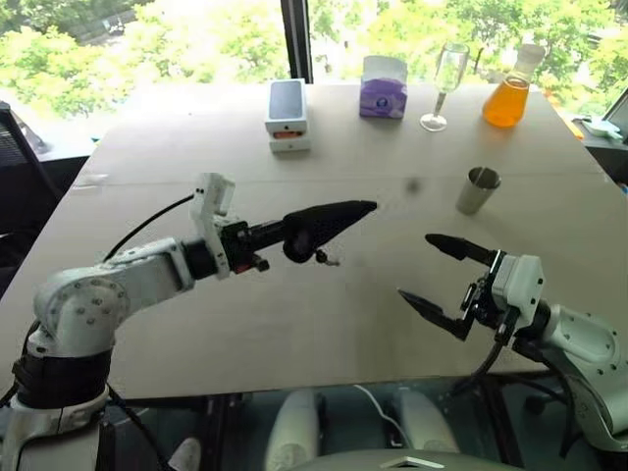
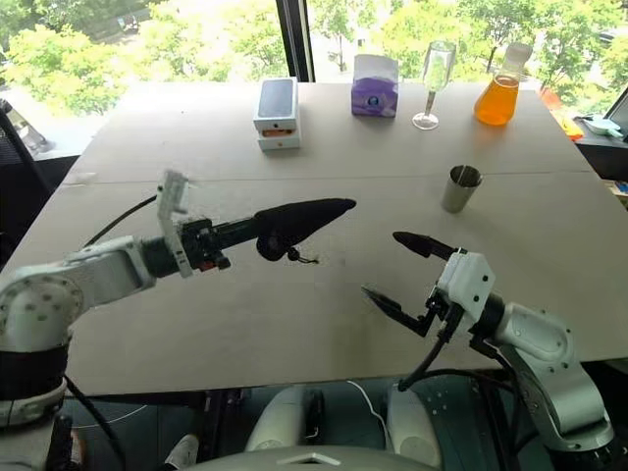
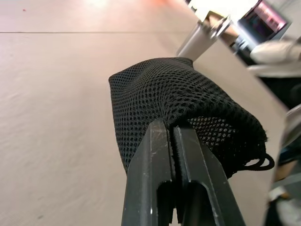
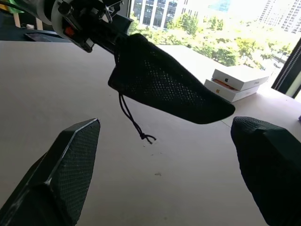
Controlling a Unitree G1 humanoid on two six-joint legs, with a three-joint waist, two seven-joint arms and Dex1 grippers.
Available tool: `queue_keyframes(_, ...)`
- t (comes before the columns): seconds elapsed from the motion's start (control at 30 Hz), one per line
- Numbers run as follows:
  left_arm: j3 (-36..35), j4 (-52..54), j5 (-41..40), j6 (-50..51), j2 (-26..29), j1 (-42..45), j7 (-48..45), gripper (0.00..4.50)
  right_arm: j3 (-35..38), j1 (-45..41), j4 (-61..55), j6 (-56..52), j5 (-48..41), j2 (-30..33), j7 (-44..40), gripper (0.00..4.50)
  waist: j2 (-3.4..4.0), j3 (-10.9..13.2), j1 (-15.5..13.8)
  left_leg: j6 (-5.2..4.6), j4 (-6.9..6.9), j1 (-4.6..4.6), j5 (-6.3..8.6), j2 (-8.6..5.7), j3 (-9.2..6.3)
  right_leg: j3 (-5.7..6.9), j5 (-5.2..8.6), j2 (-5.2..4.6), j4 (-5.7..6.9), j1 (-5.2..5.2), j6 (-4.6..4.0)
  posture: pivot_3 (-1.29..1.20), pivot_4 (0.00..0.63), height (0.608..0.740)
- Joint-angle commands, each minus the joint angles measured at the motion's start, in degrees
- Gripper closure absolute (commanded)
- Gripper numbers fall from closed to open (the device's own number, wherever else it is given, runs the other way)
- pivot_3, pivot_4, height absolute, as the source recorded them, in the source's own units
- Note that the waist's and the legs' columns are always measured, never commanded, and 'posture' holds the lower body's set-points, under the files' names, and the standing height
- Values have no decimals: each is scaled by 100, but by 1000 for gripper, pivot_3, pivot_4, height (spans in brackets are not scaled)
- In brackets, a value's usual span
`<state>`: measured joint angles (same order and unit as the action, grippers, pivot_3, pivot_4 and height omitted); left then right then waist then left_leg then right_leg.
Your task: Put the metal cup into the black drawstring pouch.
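I've got the left gripper (image 1: 294, 232) with its jaws clamped on the black drawstring pouch (image 1: 329, 224), lifted off the worktop (image 1: 294, 324) nearer than the metal cup (image 1: 478, 189) (upright, untouched), so my wide-open, empty right gripper (image 1: 432, 275) can presumably spread its mouth.

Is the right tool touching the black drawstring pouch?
Apart. The right wrist view shows bare table between the open right tool and the black drawstring pouch that the left tool holds.

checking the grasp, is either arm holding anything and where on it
The left gripper pinches the black pouch at its cord end, lifted off the table. The right gripper holds nothing.
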<state>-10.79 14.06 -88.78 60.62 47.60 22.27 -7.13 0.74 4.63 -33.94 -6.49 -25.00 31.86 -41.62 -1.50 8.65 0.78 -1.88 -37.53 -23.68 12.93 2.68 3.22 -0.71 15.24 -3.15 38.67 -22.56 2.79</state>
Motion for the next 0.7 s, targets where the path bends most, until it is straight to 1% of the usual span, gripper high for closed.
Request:
queue_keyframes(0.03, 25, -260, -1260, 53, -2, 351, 1146, 4458, 218, -257, -308, -205, -125, -116, 386, 0, -1, 1, 2, 0, 0, 0, 0, -1, 1, -1, 0, 0, 0, 0, 0, 0, 150, 740)
queue_keyframes(0.13, 126, -301, -1199, 111, 49, 581, 1508, 4458, 178, -356, -309, -379, -51, -40, 439, 0, -1, 1, -17, 1, 0, -2, 0, -9, 0, -1, 0, 1, 0, -2, -1, 0, 150, 740)
queue_keyframes(0.17, 146, -322, -870, 113, 103, 686, 1578, 4458, 133, -345, -309, -423, 97, 16, 468, 0, -1, 1, -26, 1, 0, -2, 0, -24, 0, -1, 0, 1, 0, -2, -1, 0, 150, 740)
queue_keyframes(0.23, 88, -730, -708, 34, 135, 1000, 2065, 4458, 59, -293, -334, -539, 310, 120, 524, 0, -2, 2, -53, 1, 0, -2, -1, -30, -2, 0, 1, 1, -2, -1, -2, 0, 150, 740)
queue_keyframes(0.3, 224, -891, -122, 201, 336, 1257, 2285, 4458, 43, -298, -306, -586, 242, 113, 483, 0, -5, 4, -57, 1, 0, -3, -1, -31, -2, 0, 1, 2, -3, -1, -2, 0, 150, 740)
queue_keyframes(0.37, 554, -862, 255, 770, 657, 1428, 2396, 4458, 59, -399, -248, -705, 256, 72, 577, 0, -11, 9, -41, 1, 1, -4, -1, -32, -1, -2, 1, 4, -4, -5, -2, 0, 150, 740)
queue_keyframes(0.43, 632, -1024, 110, 1121, 652, 1492, 2688, 4458, 102, -530, -184, -848, 255, -3, 726, 0, -9, 10, -28, 2, 7, -4, -1, -32, 2, -7, 1, 5, -11, -5, -2, 0, 150, 740)
queue_keyframes(0.5, 734, -1120, 210, 1336, 493, 1709, 2832, 4458, -4, -707, -210, -1175, 683, 169, 936, 0, -10, 12, -36, 2, 8, -5, -1, -32, 2, -8, 1, 3, -11, -7, -2, 0, 150, 740)
queue_keyframes(0.57, 948, -1156, 725, 1506, 325, 2003, 3016, 4458, -170, -923, -235, -1616, 1354, 375, 1282, 0, -24, 19, -76, 3, 7, -7, -2, -33, 0, -4, 1, 2, -10, -7, -2, 0, 150, 740)
queue_keyframes(0.6, 963, -1204, 873, 1588, 247, 2082, 3120, 4458, -217, -983, -249, -1738, 1515, 408, 1381, 0, -30, 23, -100, 5, 6, -8, -3, -34, -3, 0, 1, 2, -10, -7, -2, 0, 150, 740)
queue_keyframes(0.63, 1291, -1164, 1361, 1772, 245, 2299, 3084, 4458, -259, -1076, -231, -1831, 1493, 438, 1327, 0, -35, 25, -119, 7, 6, -9, -4, -35, -4, 0, 1, 3, -10, -7, -2, 0, 150, 740)
queue_keyframes(0.7, 2313, -789, 2485, 1826, 490, 2656, 2505, 4458, -313, -1232, -148, -1953, 1365, 447, 1144, 0, -38, 28, -146, 31, 9, -12, -18, -36, -5, -1, 1, 5, -13, -10, -2, 0, 150, 740)
